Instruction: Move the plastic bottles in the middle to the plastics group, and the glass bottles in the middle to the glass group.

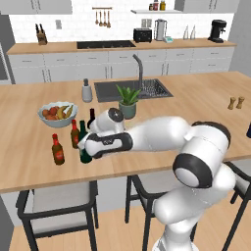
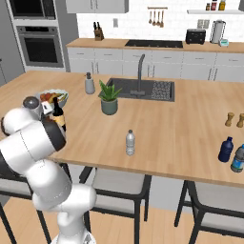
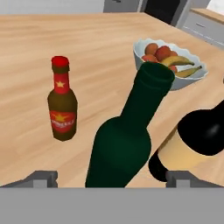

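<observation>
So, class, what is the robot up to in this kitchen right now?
The arm reaches left across the island, with its gripper around the dark green bottle beside the brown red-labelled bottles and the wine bottle. A small clear plastic bottle stands mid-counter, apart from the blue bottles at the far right.

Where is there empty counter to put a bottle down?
Bare wood lies between the potted plant and the pale bottle. It's crowded by the fruit bowl, where the green bottle, wine bottle and brown bottles cluster.
</observation>
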